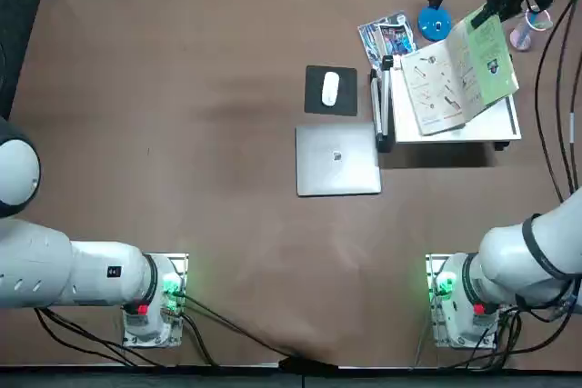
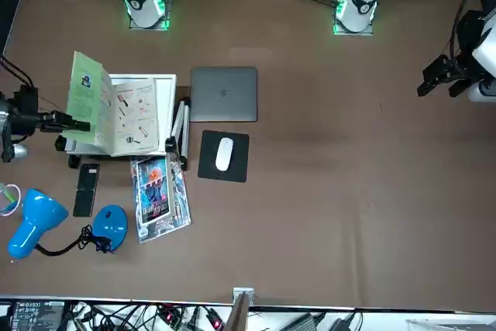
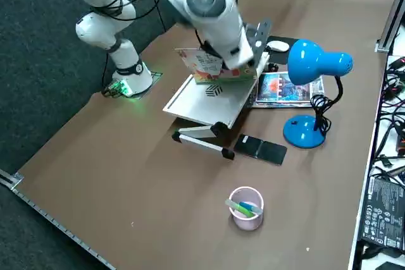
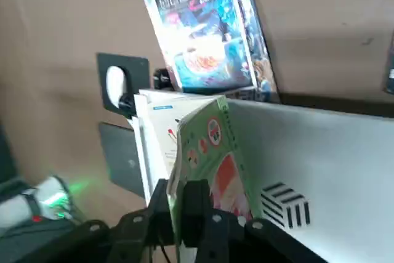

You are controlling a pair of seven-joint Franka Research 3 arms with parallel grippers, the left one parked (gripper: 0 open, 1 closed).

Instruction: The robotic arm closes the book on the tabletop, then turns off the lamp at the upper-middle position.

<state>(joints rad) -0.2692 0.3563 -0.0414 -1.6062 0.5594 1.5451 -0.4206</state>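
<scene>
1. The wide, matte brown tabletop (image 1: 209, 215) spreads across most of the top view.
2. The glossy white, multi-joint right arm (image 1: 532, 256) rises from the lower right of that view; in the right side view its wrist is at upper centre.
3. The white, flat-topped stand (image 3: 209, 102) bears the book, at the top view's upper right.
4. The thin, large-format book (image 2: 133, 118) with a green cartoon cover lies open, one side raised. It should be light, the cover bendy, the pages soft and easily creased; glossy card may slip. The cover's free edge is the place to hold, swung over the spine without dragging the book.
5. The bright-blue lamp with a round disc base (image 2: 110, 226) and black bendy neck is at the front view's lower left.
6. The black two-finger right gripper (image 4: 179, 214) is closed on the book's raised cover.
</scene>
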